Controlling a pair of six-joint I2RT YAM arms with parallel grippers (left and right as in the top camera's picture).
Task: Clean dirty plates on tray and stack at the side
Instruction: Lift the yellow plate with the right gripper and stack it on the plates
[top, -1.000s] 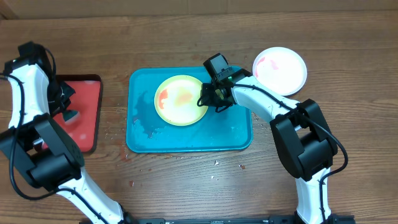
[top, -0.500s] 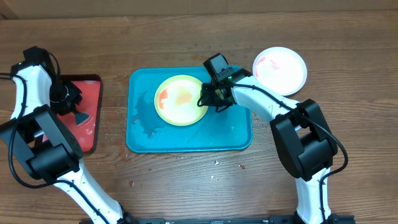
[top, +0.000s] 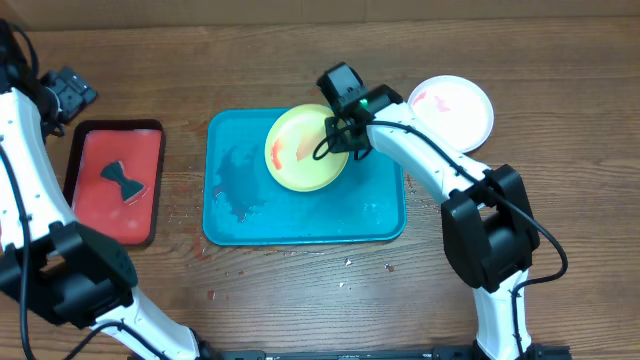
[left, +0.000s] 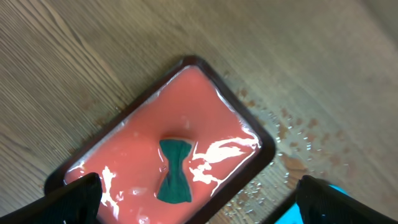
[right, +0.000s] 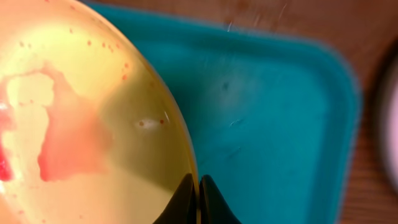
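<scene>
Plates come last: at far left the left gripper (top: 78, 92) is held by the red tray (top: 90, 215), jaws spread wide, a green sponge (top: 124, 179) in it. Over the teal tray (top: 300, 215) the yellow-green plate (top: 300, 160) is pinched at its rim by the right gripper (top: 340, 135); the white plate (top: 452, 112) is set beyond that tray's right corner.

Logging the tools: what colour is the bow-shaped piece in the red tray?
The bow-shaped piece is dark green; the left wrist view shows it best.
</scene>
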